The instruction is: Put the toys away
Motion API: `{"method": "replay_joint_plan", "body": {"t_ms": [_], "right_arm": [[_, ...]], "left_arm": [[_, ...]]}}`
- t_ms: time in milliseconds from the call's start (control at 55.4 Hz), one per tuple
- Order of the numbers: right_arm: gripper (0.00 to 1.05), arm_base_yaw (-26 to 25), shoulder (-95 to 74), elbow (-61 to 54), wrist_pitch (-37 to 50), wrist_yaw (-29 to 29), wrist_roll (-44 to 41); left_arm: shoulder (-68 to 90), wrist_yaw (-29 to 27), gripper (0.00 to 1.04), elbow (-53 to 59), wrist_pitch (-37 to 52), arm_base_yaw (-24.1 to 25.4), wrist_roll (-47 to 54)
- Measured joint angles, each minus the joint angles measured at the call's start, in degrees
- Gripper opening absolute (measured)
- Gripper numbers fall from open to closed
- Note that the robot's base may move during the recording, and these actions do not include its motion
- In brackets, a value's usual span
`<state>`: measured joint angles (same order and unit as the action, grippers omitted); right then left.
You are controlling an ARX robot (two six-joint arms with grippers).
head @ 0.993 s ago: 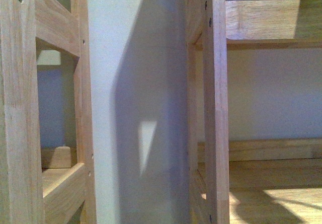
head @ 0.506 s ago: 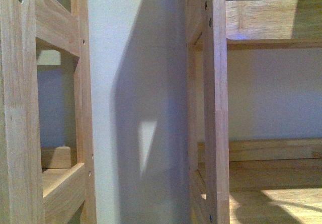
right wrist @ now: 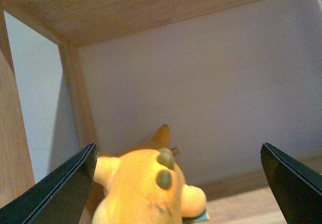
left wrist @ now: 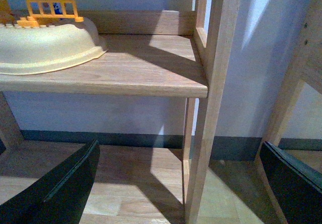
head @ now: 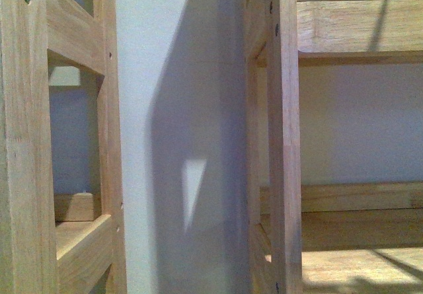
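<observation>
Front view: close on two wooden shelf frames, the left upright and the right upright, pale wall between them with a slanting shadow and a small bright patch; a shelf board runs off to the right near the top, another lower down. Neither arm shows here. Right wrist view: right gripper with its dark fingers spread wide apart, nothing between them in contact that I can see. Orange-yellow plush animal sits low between the fingers, inside a shelf compartment, on the wooden board near the back wall, close to the compartment's side post; two small olive bumps on its top, a pointed ear behind. Left wrist view: left gripper likewise spread wide, fingers empty, facing a shelf post. On that shelf a cream bowl-like tub with yellow toy blocks on top
</observation>
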<state>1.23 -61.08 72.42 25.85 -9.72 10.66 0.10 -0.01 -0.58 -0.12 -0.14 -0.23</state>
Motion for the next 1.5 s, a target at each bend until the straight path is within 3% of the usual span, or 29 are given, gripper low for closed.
{"method": "replay_joint_plan", "body": {"t_ms": [343,470,704,813,1048,1192,1391,1499], "right_arm": [[0.98,-9.03,28.35,-26.58,-8.76,4.68,3.69],[0.98,-7.39,34.16,-33.44,-8.33,3.52,3.93],[0.98,5.20,41.64,-47.98,-9.11,-3.32,2.99],[0.98,7.98,44.35,-52.43,-9.31,-3.52,2.29],[0.98,7.26,49.00,-59.10,-13.81,-1.57,3.30],[0.98,7.02,50.86,-60.35,-21.38,0.33,5.18],[0.98,7.02,51.06,-60.72,-21.92,0.42,6.12],[0.82,0.55,51.36,-60.24,-28.24,9.01,-2.16]], "left_arm": [[0.00,0.00,0.98,0.00,0.00,0.00,0.00],[0.00,0.00,0.98,0.00,0.00,0.00,0.00],[0.00,0.00,0.98,0.00,0.00,0.00,0.02],[0.00,0.00,0.98,0.00,0.00,0.00,0.00],[0.00,0.00,0.98,0.00,0.00,0.00,0.00],[0.00,0.00,0.98,0.00,0.00,0.00,0.02],[0.00,0.00,0.98,0.00,0.00,0.00,0.00],[0.00,0.02,0.98,0.00,0.00,0.00,0.00]]}}
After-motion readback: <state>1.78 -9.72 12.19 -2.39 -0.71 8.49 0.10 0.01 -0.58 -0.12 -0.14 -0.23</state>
